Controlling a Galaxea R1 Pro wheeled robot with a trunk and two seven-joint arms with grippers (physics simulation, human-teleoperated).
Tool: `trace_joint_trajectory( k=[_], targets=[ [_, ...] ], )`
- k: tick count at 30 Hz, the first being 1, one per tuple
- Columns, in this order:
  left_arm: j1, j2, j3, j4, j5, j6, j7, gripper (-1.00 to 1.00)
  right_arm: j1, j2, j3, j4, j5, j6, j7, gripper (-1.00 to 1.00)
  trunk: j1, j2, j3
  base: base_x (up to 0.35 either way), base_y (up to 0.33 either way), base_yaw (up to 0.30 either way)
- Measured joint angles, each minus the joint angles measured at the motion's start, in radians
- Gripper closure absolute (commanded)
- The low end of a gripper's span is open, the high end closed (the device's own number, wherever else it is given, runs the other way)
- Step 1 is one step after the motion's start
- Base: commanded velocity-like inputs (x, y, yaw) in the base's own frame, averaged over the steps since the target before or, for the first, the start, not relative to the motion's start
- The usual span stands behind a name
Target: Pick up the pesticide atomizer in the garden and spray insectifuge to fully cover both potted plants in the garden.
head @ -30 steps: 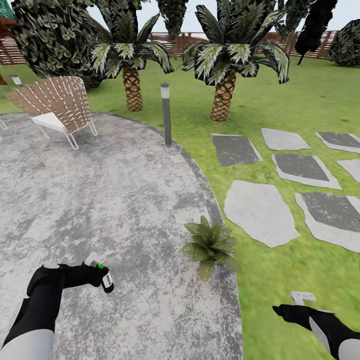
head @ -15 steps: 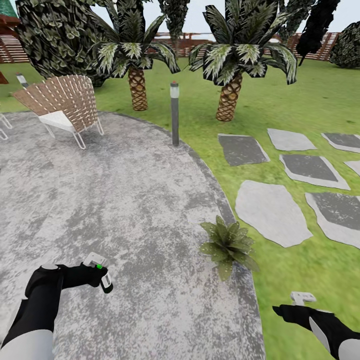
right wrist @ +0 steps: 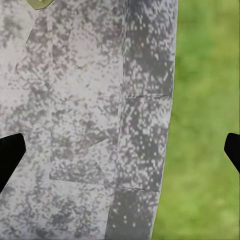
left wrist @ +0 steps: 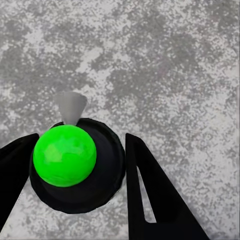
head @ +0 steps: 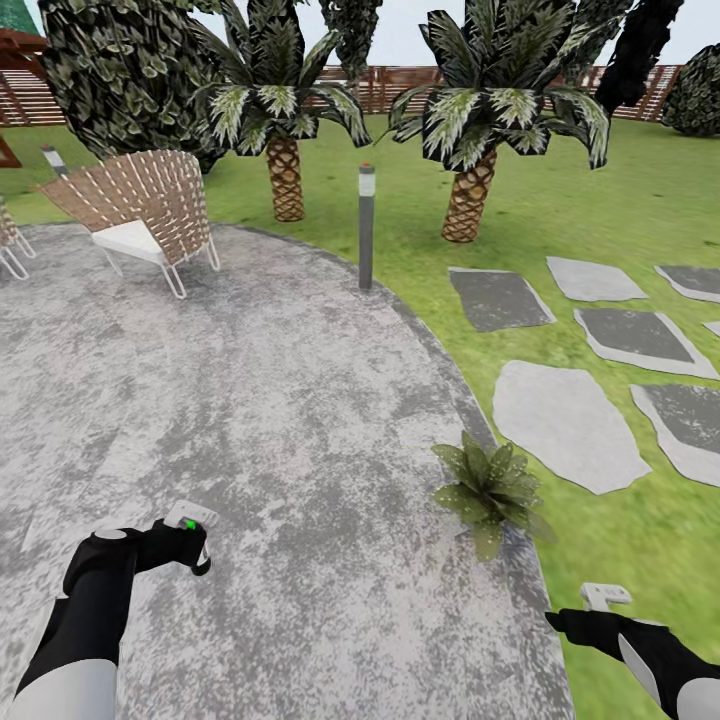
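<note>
Holding the atomizer (left wrist: 70, 160) pinched in our left fingers (left wrist: 150, 195) over the patio (head: 300, 400), right fingers (right wrist: 10, 152) spread, we risk overspraying past the plant (head: 490, 485) far right.

Head view evenly bright, flat daylight; no hard cast shadows seen on patio (head: 300, 400) or lawn (head: 600, 200). Pale sky washed out at 12 o'clock. Palm fronds (head: 500, 110) rendered dark, nearly black at 1 o'clock. Slight softness noted across render, fence (head: 400, 85) slats smeared. Left wrist view sharp on paving grain. Right wrist view blurred, grass at 3 o'clock reduced to green haze.
</note>
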Motion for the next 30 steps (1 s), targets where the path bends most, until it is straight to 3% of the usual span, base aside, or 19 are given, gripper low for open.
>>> trace_joint_trajectory(
  k=[12,17,30],
  targets=[
    [0.0,-0.015,-0.002,0.001,-0.001,-0.001,0.002,1.0,0.0,0.0,0.0,0.0,-0.001,0.0,0.0,-1.0,0.0,0.0,0.0,0.0,0.01,0.0],
    [0.0,-0.033,-0.004,0.002,-0.001,-0.001,0.002,1.0,0.0,0.0,-0.002,-0.005,0.0,0.001,0.006,-1.0,0.0,0.0,0.0,0.0,0.0,0.0],
    [0.0,-0.035,-0.004,0.023,-0.003,-0.002,0.003,1.0,0.0,0.0,-0.002,-0.005,0.0,0.002,0.007,-1.0,0.0,0.0,0.0,0.0,0.0,-0.032]
  ],
)
